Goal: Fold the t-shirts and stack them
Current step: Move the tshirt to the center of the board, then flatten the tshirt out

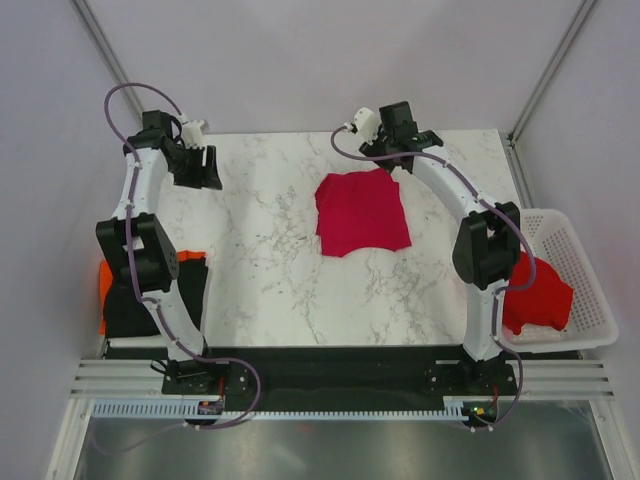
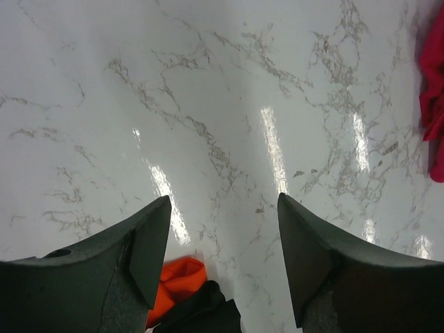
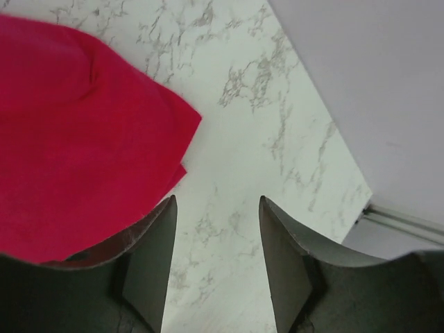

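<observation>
A folded crimson-pink t-shirt (image 1: pixel 362 212) lies flat on the marble table, right of centre; it fills the upper left of the right wrist view (image 3: pixel 76 132), and its edge shows in the left wrist view (image 2: pixel 433 104). My right gripper (image 1: pixel 397 165) hangs open just beyond the shirt's far right corner, nothing between its fingers (image 3: pixel 156 243). My left gripper (image 1: pixel 200 168) hangs open over bare marble at the far left, empty. An orange t-shirt (image 1: pixel 107 285) and a black t-shirt (image 1: pixel 185 277) lie stacked at the near left edge. A red t-shirt (image 1: pixel 540 295) sits in the basket.
A white plastic lattice basket (image 1: pixel 575 250) stands off the table's right edge beside the right arm. White walls and metal frame posts close in the back and sides. A black rail carries both arm bases along the near edge.
</observation>
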Controlling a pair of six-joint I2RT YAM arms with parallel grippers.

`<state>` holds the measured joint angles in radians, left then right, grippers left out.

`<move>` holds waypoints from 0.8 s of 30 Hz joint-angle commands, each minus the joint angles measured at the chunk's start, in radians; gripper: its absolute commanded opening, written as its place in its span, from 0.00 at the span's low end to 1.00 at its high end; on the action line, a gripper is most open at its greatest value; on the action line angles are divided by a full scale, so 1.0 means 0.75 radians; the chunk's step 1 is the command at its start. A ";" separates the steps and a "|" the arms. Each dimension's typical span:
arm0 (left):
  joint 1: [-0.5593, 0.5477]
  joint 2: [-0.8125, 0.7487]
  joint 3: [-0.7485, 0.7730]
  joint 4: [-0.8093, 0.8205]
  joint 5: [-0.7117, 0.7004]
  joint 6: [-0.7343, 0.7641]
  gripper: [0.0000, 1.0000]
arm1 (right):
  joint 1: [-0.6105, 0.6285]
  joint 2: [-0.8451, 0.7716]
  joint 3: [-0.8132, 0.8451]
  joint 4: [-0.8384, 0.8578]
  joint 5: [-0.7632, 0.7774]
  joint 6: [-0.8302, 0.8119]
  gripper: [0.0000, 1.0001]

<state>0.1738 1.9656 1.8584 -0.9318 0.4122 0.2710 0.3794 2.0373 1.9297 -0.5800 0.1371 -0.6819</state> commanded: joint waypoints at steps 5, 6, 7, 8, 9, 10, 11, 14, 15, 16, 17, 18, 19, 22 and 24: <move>-0.039 -0.164 -0.130 -0.015 -0.085 0.154 0.71 | 0.015 -0.310 -0.436 0.015 -0.508 -0.096 0.57; -0.039 -0.189 -0.146 -0.013 -0.059 0.152 0.71 | 0.091 -0.343 -0.506 -0.002 -0.520 -0.127 0.56; -0.041 -0.199 -0.166 0.001 -0.049 0.144 0.71 | 0.124 -0.407 -0.639 -0.006 -0.526 -0.152 0.56; -0.041 -0.205 -0.201 0.003 -0.044 0.128 0.71 | 0.154 -0.436 -0.699 0.016 -0.526 -0.195 0.54; -0.041 -0.205 -0.212 0.003 -0.016 0.101 0.70 | 0.214 -0.456 -0.746 0.033 -0.518 -0.201 0.53; -0.043 -0.205 -0.224 0.003 -0.002 0.097 0.68 | 0.238 -0.491 -0.827 0.080 -0.524 -0.207 0.52; -0.054 -0.205 -0.250 0.005 -0.003 0.093 0.67 | 0.259 -0.503 -0.861 0.100 -0.528 -0.228 0.50; -0.076 -0.232 -0.301 0.009 0.049 0.074 0.65 | 0.355 -0.534 -0.975 0.182 -0.522 -0.291 0.48; -0.076 -0.242 -0.316 0.019 0.062 0.064 0.65 | 0.371 -0.540 -1.002 0.207 -0.526 -0.310 0.48; -0.076 -0.258 -0.340 0.031 0.064 0.062 0.65 | 0.388 -0.546 -1.049 0.247 -0.528 -0.332 0.48; -0.076 -0.262 -0.357 0.070 0.062 0.062 0.65 | 0.398 -0.544 -1.069 0.266 -0.524 -0.359 0.48; -0.076 -0.267 -0.373 0.093 0.044 0.066 0.65 | 0.422 -0.530 -1.088 0.288 -0.512 -0.395 0.48; -0.076 -0.265 -0.389 0.105 0.027 0.064 0.65 | 0.431 -0.518 -1.114 0.345 -0.496 -0.404 0.47; -0.078 -0.260 -0.394 0.115 0.007 0.042 0.64 | 0.439 -0.440 -1.068 0.364 -0.475 -0.386 0.47; -0.076 -0.275 -0.412 0.138 0.017 0.031 0.65 | 0.443 -0.395 -1.057 0.385 -0.455 -0.388 0.47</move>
<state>0.1158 1.8145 1.5612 -0.8932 0.4091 0.3252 0.7055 1.7027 1.1007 -0.3798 -0.2070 -0.9394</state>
